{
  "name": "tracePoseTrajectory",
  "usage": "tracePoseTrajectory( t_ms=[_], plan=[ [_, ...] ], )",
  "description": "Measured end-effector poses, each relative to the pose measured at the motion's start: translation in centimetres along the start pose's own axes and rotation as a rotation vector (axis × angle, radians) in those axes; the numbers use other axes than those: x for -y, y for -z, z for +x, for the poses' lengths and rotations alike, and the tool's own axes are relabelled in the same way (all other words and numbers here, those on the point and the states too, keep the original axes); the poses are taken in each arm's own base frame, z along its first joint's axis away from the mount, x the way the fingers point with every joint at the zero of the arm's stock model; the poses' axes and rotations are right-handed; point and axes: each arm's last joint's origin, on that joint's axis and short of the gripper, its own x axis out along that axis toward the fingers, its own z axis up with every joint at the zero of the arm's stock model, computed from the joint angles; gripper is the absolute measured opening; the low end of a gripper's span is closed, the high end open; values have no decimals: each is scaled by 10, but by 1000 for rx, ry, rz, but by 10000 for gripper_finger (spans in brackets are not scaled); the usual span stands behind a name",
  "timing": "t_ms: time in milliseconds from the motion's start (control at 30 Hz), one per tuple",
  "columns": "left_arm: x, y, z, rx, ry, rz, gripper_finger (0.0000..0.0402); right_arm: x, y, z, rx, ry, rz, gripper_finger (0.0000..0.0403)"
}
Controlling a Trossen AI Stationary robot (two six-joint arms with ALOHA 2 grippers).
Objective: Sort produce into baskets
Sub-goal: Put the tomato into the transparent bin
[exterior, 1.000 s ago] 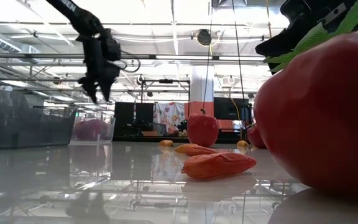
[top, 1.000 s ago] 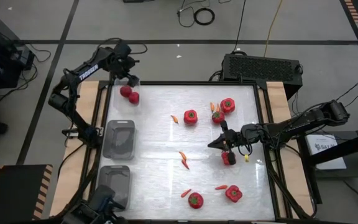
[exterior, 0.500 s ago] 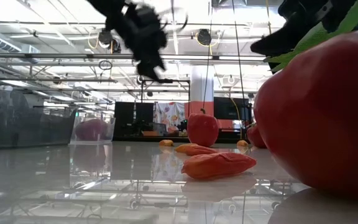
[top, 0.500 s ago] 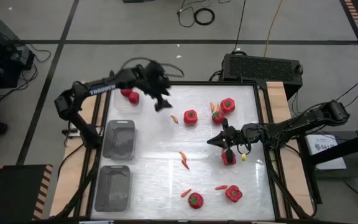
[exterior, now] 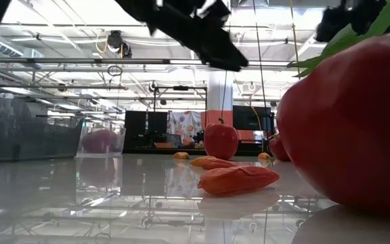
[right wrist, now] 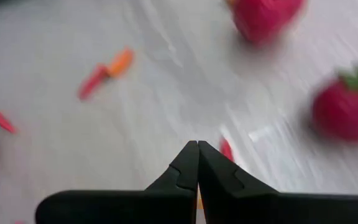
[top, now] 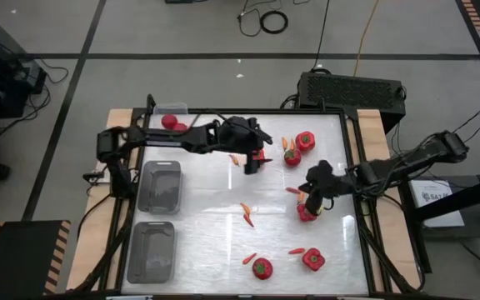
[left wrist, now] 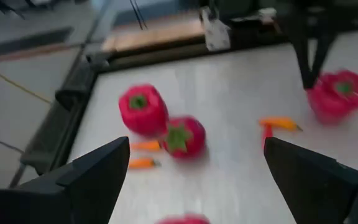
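My left gripper (top: 252,162) (left wrist: 197,180) hangs open over the far middle of the table, just above a red bell pepper (top: 262,154) whose top shows low between its fingers (left wrist: 179,219). Two more peppers (left wrist: 143,109) (left wrist: 182,137) lie beyond it. My right gripper (top: 305,195) (right wrist: 197,146) is shut, right of centre, near another pepper (top: 307,213). Two tomatoes (top: 173,124) lie in the clear basket (top: 173,107) at the far left. The two grey baskets (top: 159,185) (top: 152,250) line the left edge. Chilis (top: 246,214) lie scattered about. My right gripper's shut fingertips hang well above a small red chili (right wrist: 227,149) that lies on the table.
Two peppers (top: 262,268) (top: 312,260) and two chilis (top: 250,258) (top: 297,250) lie near the front edge. A black box (top: 351,90) stands behind the table's far right corner. In the low view one pepper (exterior: 351,122) fills the right side.
My left gripper has swept from above the clear basket at the far left corner toward the table's right, staying open and rolling as it went; it now stands over a pepper near the far middle. My right gripper, still shut, has turned and tipped more steeply down.
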Motion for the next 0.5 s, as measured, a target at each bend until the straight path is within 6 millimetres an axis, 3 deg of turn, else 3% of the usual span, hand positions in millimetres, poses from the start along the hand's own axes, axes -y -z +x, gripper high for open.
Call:
tracePoseTrajectory(
  t_ms=[167,500],
  plan=[
    [9,17,40,46,-2,10,377,3,14,-7,-72,109,4,0],
    [7,41,126,-70,-75,-99,377,5,12,-10,1,198,-44,0]
  ],
)
